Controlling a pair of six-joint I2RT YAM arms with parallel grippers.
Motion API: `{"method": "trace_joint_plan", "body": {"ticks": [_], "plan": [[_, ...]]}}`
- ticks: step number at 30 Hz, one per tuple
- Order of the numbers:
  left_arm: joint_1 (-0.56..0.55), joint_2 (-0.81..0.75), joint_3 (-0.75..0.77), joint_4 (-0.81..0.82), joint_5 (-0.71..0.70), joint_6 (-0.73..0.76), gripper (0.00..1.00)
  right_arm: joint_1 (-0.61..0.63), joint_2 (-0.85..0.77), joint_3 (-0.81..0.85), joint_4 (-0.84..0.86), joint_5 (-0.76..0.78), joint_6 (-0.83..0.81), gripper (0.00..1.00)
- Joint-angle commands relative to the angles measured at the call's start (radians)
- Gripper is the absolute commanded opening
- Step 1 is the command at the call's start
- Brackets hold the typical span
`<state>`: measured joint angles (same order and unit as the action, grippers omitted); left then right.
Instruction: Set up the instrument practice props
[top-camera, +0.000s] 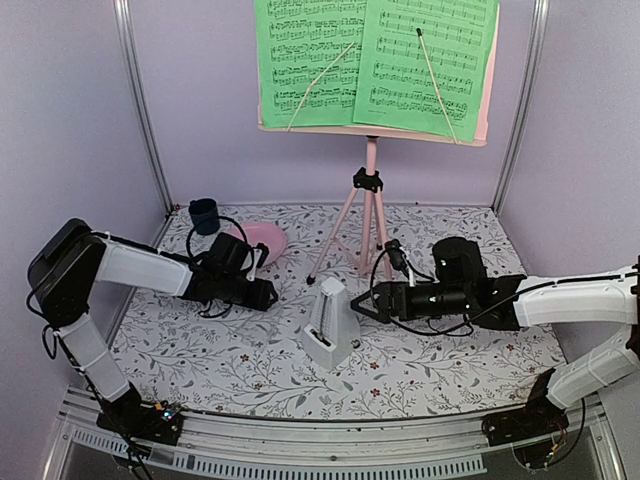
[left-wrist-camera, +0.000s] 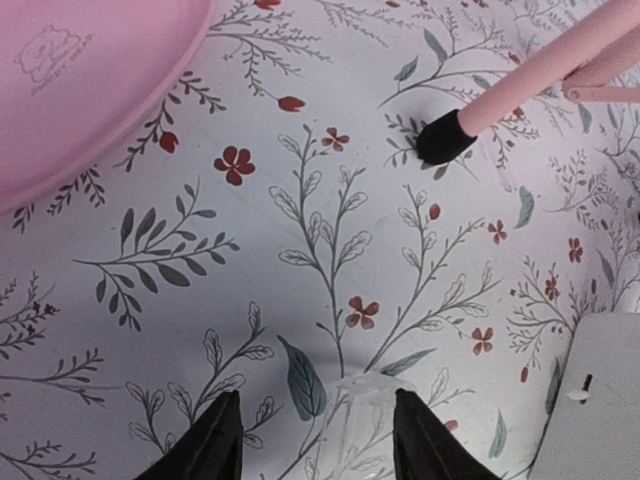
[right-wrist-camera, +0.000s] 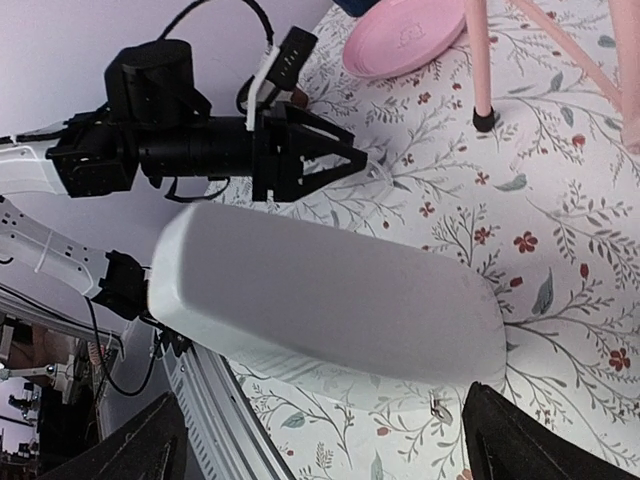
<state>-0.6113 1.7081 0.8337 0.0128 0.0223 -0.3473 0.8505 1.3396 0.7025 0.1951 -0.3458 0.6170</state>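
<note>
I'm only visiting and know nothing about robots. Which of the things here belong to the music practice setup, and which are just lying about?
Belong to the job: music stand; green sheets on it; white metronome.

Just lying about: pink plate; blue cup.

A white metronome (top-camera: 330, 325) stands central on the worktop (top-camera: 240, 375), blocking the gap between the left hand (top-camera: 271, 294) and right hand (top-camera: 356, 307). Behind it the pink stand's tripod legs (top-camera: 340, 225) bar the way; a pink plate (top-camera: 265, 240) and blue cup (top-camera: 204, 214) crowd the back left. Bare surface runs along the front.
</note>
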Motion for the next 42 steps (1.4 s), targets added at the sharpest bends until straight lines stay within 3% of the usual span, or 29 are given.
{"method": "trace_joint_plan", "body": {"ticks": [1, 5, 10, 17, 29, 42], "plan": [[0.012, -0.025, 0.002, -0.017, -0.007, 0.001, 0.63, 0.002, -0.024, -0.069, -0.024, 0.015, 0.018, 0.96], [-0.006, -0.147, -0.063, 0.032, 0.006, 0.015, 0.65, 0.006, -0.009, -0.103, -0.021, 0.017, 0.021, 0.84], [-0.049, -0.242, -0.146, 0.121, 0.053, 0.034, 0.54, 0.014, 0.063, -0.08, -0.008, 0.041, 0.021, 0.57], [-0.14, -0.203, -0.186, 0.21, 0.072, 0.014, 0.4, 0.038, 0.2, -0.021, 0.009, 0.049, 0.021, 0.34], [-0.199, -0.144, -0.178, 0.26, 0.071, -0.007, 0.35, 0.03, 0.348, 0.078, 0.027, 0.114, 0.011, 0.28], [-0.268, -0.071, -0.168, 0.318, 0.085, -0.033, 0.3, -0.004, 0.472, 0.218, 0.046, 0.074, -0.038, 0.27]]}}
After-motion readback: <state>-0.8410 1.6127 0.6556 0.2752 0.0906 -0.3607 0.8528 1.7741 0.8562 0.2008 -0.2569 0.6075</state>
